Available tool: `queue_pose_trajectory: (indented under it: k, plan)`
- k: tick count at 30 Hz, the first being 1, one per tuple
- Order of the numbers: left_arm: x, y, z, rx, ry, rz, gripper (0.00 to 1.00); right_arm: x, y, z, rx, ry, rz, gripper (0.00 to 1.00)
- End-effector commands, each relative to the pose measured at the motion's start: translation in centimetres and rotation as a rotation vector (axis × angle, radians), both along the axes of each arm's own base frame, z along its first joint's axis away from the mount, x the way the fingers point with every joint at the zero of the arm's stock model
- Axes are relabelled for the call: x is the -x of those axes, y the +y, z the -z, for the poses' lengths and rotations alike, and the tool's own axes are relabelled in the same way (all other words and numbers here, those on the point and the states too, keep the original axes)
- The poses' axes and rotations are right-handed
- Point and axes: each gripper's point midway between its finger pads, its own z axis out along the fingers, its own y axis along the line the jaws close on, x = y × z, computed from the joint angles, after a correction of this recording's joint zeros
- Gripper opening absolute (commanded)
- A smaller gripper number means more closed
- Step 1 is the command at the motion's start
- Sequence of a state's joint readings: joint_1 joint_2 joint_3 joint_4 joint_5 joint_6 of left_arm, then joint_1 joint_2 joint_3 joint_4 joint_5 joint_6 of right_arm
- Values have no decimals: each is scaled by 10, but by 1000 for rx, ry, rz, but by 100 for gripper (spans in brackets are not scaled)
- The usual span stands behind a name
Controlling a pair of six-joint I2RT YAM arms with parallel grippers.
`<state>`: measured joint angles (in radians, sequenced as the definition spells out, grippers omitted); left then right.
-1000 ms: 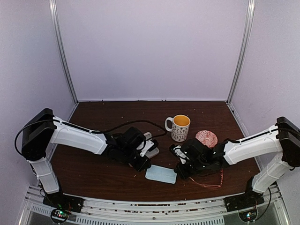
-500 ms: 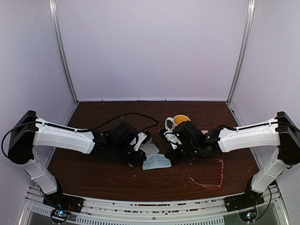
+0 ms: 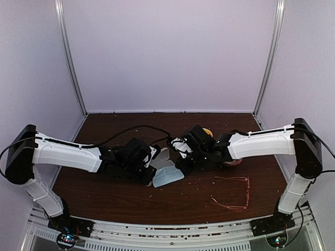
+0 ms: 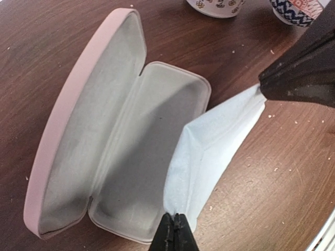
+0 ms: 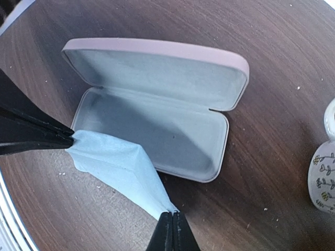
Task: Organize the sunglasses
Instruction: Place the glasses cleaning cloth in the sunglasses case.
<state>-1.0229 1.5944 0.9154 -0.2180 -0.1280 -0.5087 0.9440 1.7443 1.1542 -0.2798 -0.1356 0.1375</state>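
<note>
The sunglasses [image 3: 233, 178], thin reddish wire frames, lie unfolded on the table at the front right, apart from both arms. A light blue cloth [image 3: 168, 175] [image 4: 214, 141] [image 5: 112, 159] hangs stretched between the two grippers. My left gripper [image 3: 151, 180] [image 4: 174, 222] is shut on its one corner. The opposite corner is pinched in my right gripper [image 3: 181, 166] [image 5: 173, 218], which is shut too. The cloth hangs over the near edge of the pink case [image 4: 94, 130] [image 5: 157, 99], which lies open with its grey lining empty.
A patterned mug [image 3: 208, 131] [image 5: 325, 180] stands behind the right arm, mostly hidden in the top view. A pink bowl [image 3: 234, 162] peeks out under the right forearm. Crumbs dot the brown table [image 3: 115, 196]. A black cable [image 3: 131, 130] loops behind the left arm.
Both grippers have carried the cloth away from the table's front toward the case, and it now hangs stretched between them. The right arm has swung left and back, uncovering the sunglasses.
</note>
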Motion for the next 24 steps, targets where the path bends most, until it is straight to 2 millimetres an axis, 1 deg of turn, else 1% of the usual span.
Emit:
queue_pose_trajectory:
  k: [1,14,21,24]
  plan:
    - [-3,10,-4,-8,-19,-57,0,-11,9,-7,9,-11,-40,0]
    - [-13,25,-2,-66,-54,-116,0,-28,24,-4,22,-22,-63,0]
    - [-20,29,-4,-80,-69,-131,0,-36,31,-11,14,-41,-61,0]
    - [-23,33,-3,-99,-80,-137,0,-39,32,-11,16,-43,-60,0]
